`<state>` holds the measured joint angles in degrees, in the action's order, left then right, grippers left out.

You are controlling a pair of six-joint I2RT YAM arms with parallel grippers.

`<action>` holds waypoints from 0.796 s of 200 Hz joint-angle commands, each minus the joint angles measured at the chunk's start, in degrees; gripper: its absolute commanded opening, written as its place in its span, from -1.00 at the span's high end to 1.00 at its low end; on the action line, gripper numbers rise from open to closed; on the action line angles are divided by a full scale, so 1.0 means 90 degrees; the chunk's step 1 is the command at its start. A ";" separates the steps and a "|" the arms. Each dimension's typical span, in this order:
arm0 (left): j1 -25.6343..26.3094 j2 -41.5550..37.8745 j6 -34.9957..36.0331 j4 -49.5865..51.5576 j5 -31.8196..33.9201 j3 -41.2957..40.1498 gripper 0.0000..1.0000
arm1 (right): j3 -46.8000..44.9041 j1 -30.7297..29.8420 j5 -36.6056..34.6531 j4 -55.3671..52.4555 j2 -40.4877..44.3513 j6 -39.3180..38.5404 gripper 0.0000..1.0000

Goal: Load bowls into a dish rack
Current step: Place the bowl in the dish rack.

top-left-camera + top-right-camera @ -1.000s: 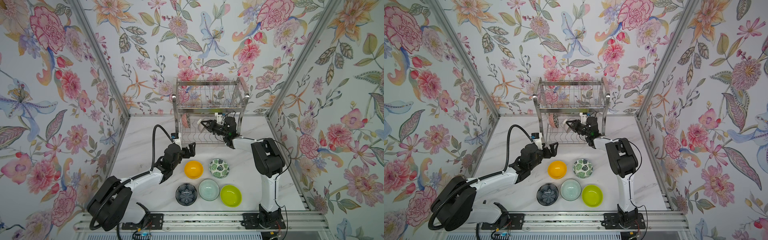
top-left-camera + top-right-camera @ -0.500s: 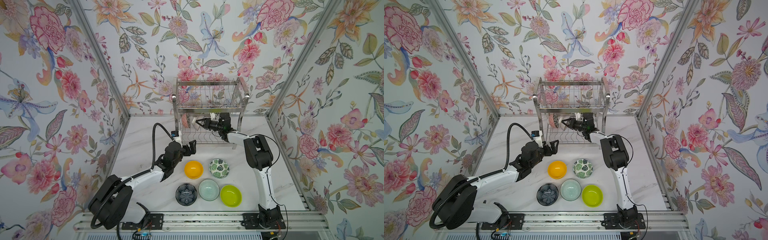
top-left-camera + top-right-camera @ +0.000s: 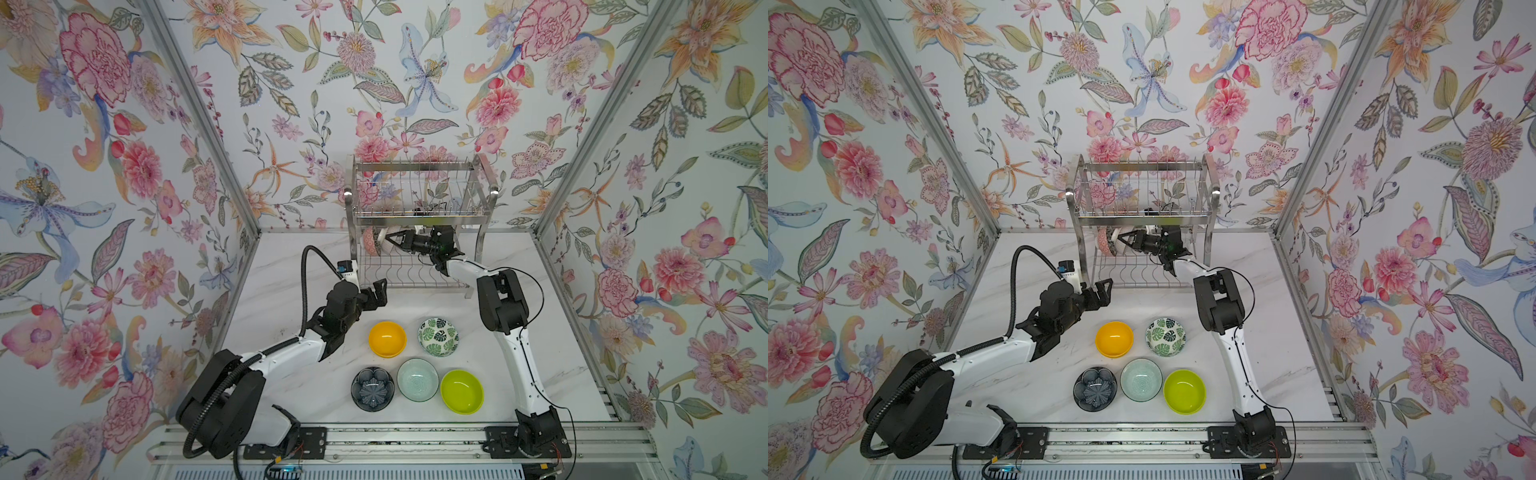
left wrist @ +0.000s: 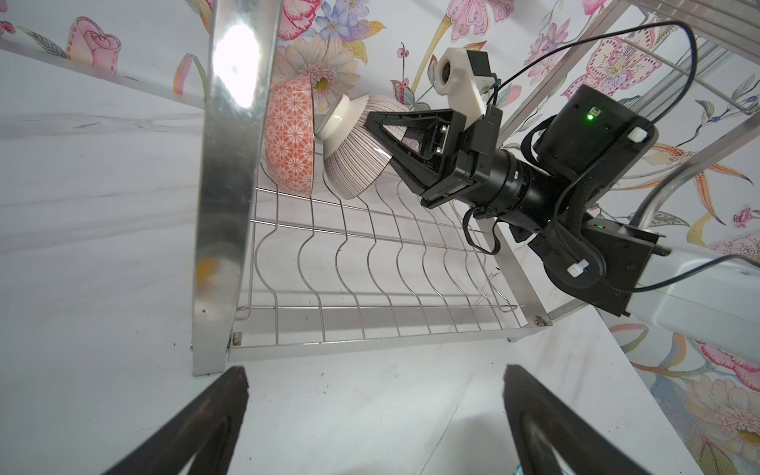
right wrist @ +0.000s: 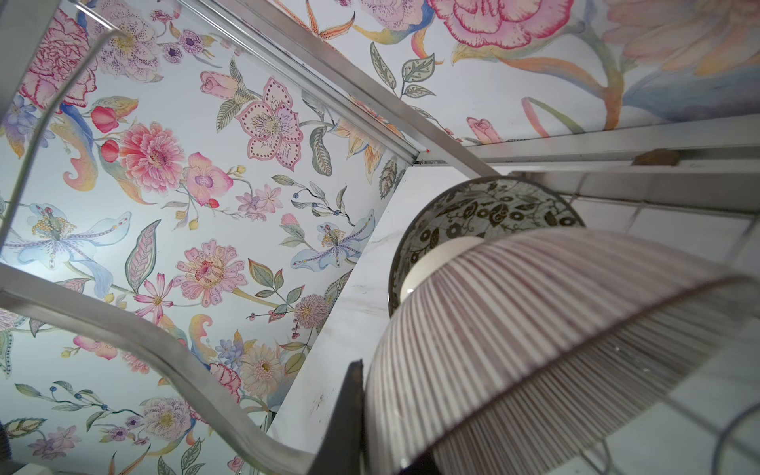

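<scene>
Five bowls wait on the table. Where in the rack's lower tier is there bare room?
Free: the wavy slots from the ribbed bowl rightward across the dish rack. Crowded: the left end, where the orange-patterned bowl and the ribbed bowl sit close together, with the right claw shut on the latter.

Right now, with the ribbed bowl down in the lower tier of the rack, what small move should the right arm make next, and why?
Probably open the right gripper a little and let go. It is shut on the rim of the ribbed bowl, whose lower edge seems to sit in the dish rack wires, foot leaning on the orange-patterned bowl.
</scene>
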<state>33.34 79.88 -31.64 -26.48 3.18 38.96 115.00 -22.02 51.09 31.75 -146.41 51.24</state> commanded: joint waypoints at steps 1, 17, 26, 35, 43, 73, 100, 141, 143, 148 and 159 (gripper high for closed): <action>-0.0129 -0.0134 -0.0063 0.0215 -0.0066 0.0112 -0.98 | 0.0575 -0.0001 0.0127 0.0041 -0.0217 -0.0006 1.00; -0.0174 -0.0173 -0.0044 0.0265 -0.0068 0.0109 -0.98 | 0.0897 -0.0014 0.0063 -0.0153 -0.0397 -0.0005 1.00; -0.0184 -0.0184 -0.0031 0.0276 -0.0062 0.0100 -0.98 | 0.1004 -0.0029 0.0037 -0.0139 -0.0473 0.0030 1.00; -0.0213 -0.0187 -0.0030 0.0293 -0.0069 0.0096 -0.98 | 0.1137 -0.0043 0.0007 -0.0201 -0.0544 0.0038 1.00; -0.0231 -0.0186 -0.0030 0.0315 -0.0063 0.0095 -0.98 | 0.1271 -0.0053 -0.0003 -0.0250 -0.0627 0.0034 1.00; -0.0282 -0.0203 -0.0048 0.0349 -0.0106 0.0104 -0.98 | 0.1626 -0.0090 0.0007 -0.0359 -0.0850 0.0090 1.00; -0.0321 -0.0234 -0.0049 0.0378 -0.0100 0.0085 -0.98 | 0.1790 -0.0093 0.0038 -0.0171 -0.0997 0.0309 1.00; -0.0361 -0.0255 -0.0069 0.0393 -0.0128 0.0050 -0.98 | 0.1925 -0.0102 0.0034 0.0280 -0.1148 0.0715 1.00; -0.0364 -0.0255 -0.0069 0.0393 -0.0129 0.0054 -0.98 | 0.1943 -0.0107 0.0038 0.0274 -0.1145 0.0708 1.00; -0.0372 -0.0262 -0.0069 0.0391 -0.0138 0.0046 -0.98 | 0.1947 -0.0111 0.0037 0.0281 -0.1164 0.0708 1.00; -0.0375 -0.0262 -0.0069 0.0391 -0.0143 0.0032 -0.98 | 0.1968 -0.0112 0.0025 0.0202 -0.1190 0.0677 1.00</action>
<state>30.68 78.67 -31.64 -23.55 2.98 38.94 130.21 -22.74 50.74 29.63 -156.27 56.71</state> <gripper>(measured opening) 0.989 0.088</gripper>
